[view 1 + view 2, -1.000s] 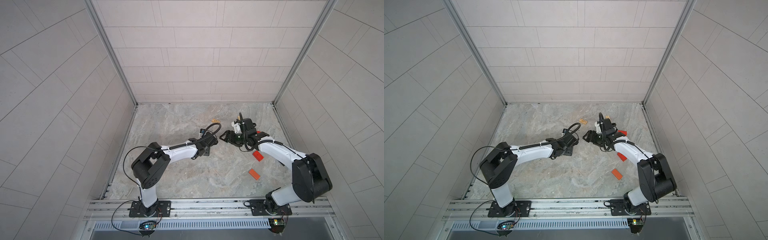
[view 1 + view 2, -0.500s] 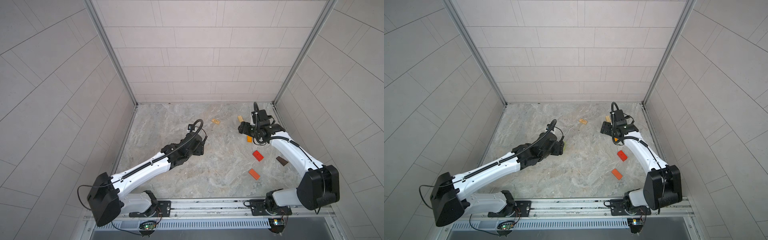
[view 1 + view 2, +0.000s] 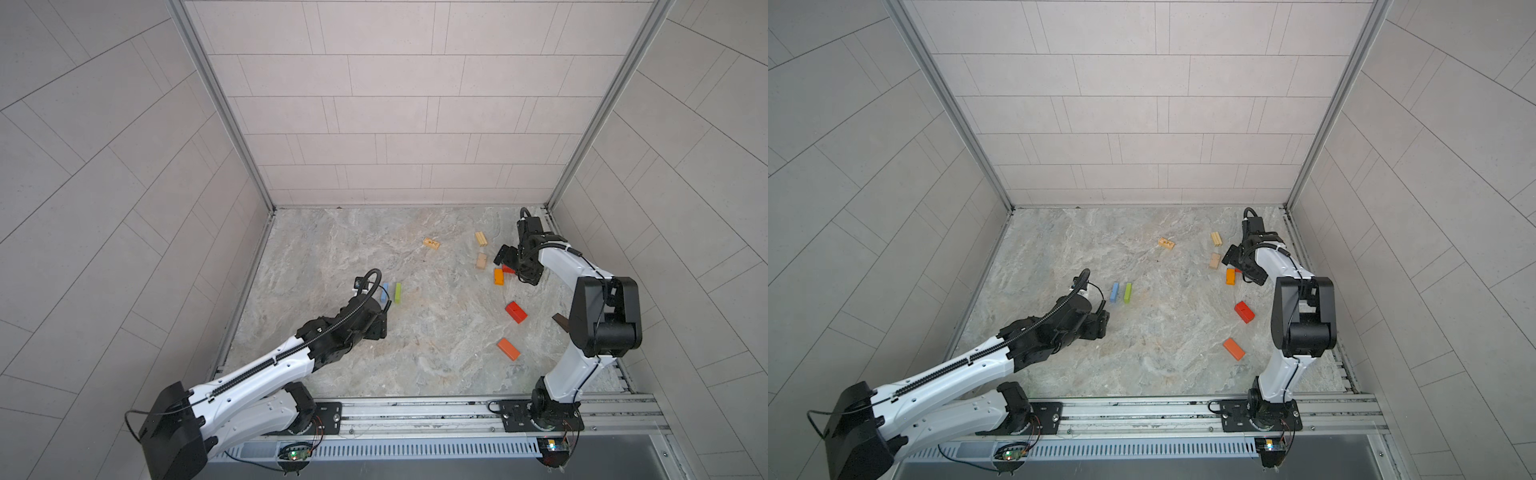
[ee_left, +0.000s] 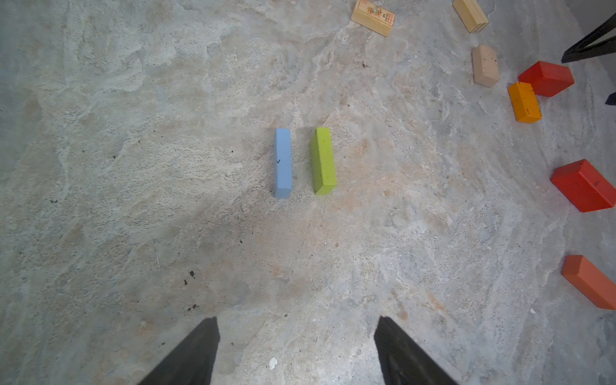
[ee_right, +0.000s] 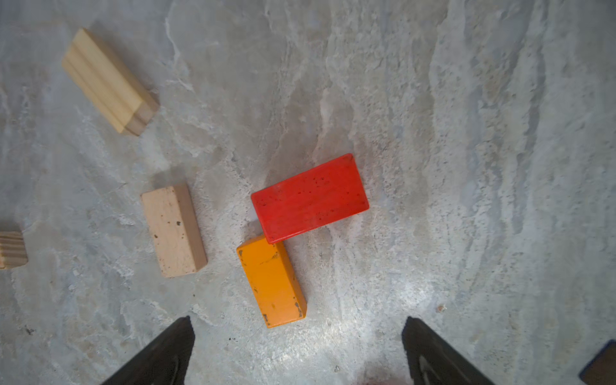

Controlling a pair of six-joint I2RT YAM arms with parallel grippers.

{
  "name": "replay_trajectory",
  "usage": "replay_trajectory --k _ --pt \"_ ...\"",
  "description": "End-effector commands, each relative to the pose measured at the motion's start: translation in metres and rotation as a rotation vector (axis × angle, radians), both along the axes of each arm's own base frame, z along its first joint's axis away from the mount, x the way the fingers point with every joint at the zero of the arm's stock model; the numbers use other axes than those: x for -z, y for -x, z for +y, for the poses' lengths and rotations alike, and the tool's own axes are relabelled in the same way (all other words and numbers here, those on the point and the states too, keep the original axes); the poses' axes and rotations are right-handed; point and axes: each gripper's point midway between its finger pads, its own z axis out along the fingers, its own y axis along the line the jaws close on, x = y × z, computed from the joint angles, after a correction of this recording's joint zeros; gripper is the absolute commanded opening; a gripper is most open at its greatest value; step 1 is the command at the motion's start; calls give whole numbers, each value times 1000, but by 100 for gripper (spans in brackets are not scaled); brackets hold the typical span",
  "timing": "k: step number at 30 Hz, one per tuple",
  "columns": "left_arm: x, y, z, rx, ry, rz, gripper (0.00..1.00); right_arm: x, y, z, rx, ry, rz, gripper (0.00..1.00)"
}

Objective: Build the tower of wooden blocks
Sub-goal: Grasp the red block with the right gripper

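A light blue block [image 4: 283,163] and a lime green block [image 4: 323,160] stand on their narrow edges, side by side and parallel, left of centre [image 3: 384,292] [image 3: 398,292]. My left gripper [image 4: 296,319] is open and empty, a short way in front of them. My right gripper [image 5: 298,318] hangs open and empty above a red block [image 5: 310,198] and an orange block [image 5: 271,281] that touch at a corner at the back right [image 3: 498,276]. No stacked tower shows; every block lies singly on the floor.
Tan blocks lie at the back [image 3: 481,260] [image 3: 481,238] [image 3: 431,243]. Another red block [image 3: 515,311] and an orange-red one [image 3: 508,348] lie on the right. A dark brown block [image 3: 561,322] peeks out behind the right arm. Tiled walls close three sides.
The two grippers have parted from the middle. The left arm drew back toward the front left, leaving the blue and green blocks standing. The right arm swung to the back right and its jaws widened.
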Motion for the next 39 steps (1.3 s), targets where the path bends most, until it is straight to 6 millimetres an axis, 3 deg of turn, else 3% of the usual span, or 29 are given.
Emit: replay_trajectory --k 1,11,23,30,33,36,39 --pt "4 4 5 -7 -9 7 81 8 -7 -1 98 -54 -11 99" --pt "12 2 3 -4 -31 24 81 25 -39 -10 144 -102 -15 97" --pt "18 -5 -7 11 -62 47 81 44 -58 -22 99 -53 58 83" --pt "20 -5 -6 7 -64 52 81 43 -57 -25 40 -9 94 62" --pt "20 -6 -4 -8 -63 48 82 41 -55 -25 11 16 99 44" --pt "18 -6 -3 -26 -54 42 85 42 -50 -24 -7 27 119 27" --pt "13 -7 1 -41 -50 24 93 38 -48 -24 -24 48 120 21"
